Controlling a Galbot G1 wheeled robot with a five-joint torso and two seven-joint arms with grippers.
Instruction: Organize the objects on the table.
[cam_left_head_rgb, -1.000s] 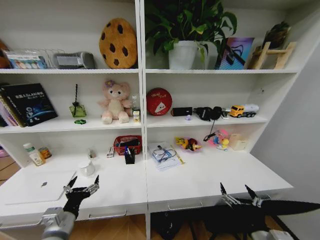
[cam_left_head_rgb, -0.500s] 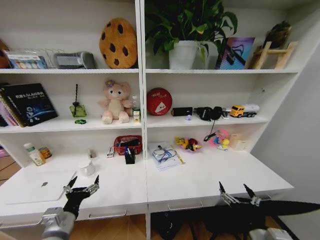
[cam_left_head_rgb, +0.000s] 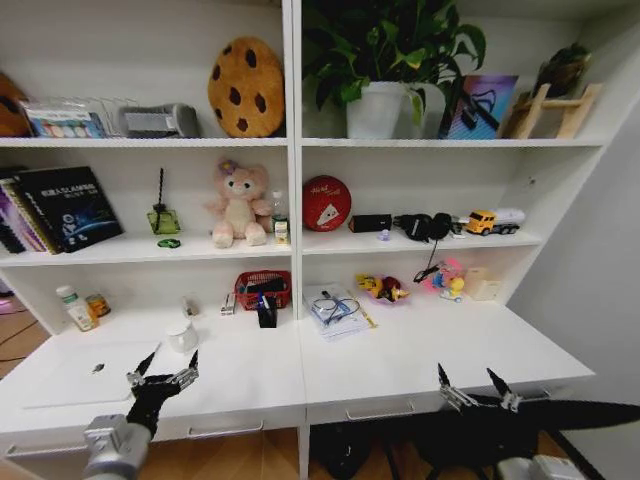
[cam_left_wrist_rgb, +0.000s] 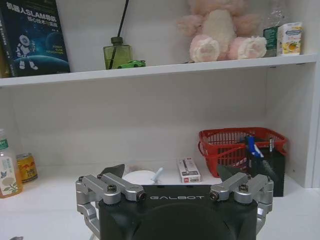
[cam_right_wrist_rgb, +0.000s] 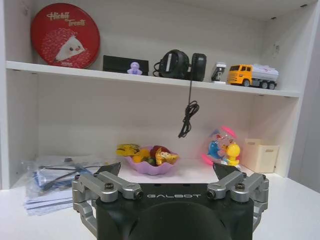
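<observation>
A slim silver laptop (cam_left_head_rgb: 85, 372) lies shut at the left end of the white table (cam_left_head_rgb: 400, 350). My left gripper (cam_left_head_rgb: 165, 370) (cam_left_wrist_rgb: 170, 172) hovers open at the table's front edge, just right of the laptop. My right gripper (cam_left_head_rgb: 470, 385) (cam_right_wrist_rgb: 166, 169) hangs open at the front edge on the right side. A tiny green toy car (cam_left_head_rgb: 169, 243) (cam_left_wrist_rgb: 131, 63) sits on the shelf above. A small tin (cam_left_head_rgb: 97, 305) (cam_left_wrist_rgb: 27, 167) stands at the back left. A yellow snack packet (cam_left_head_rgb: 366, 284) (cam_right_wrist_rgb: 127, 149) rests beside a pink bowl (cam_right_wrist_rgb: 150, 165).
A white mug (cam_left_head_rgb: 182, 335), a red basket (cam_left_head_rgb: 263, 289) and a black pen holder (cam_left_head_rgb: 266, 311) stand mid-table; bagged papers (cam_left_head_rgb: 335, 310) lie right of them. A bottle (cam_left_head_rgb: 72, 308) stands by the tin. A pink teddy bear (cam_left_head_rgb: 240, 205) sits on the shelf.
The whole picture has shifted slightly to the right, so the camera has turned a little left. Both grippers keep their places and stay open.
</observation>
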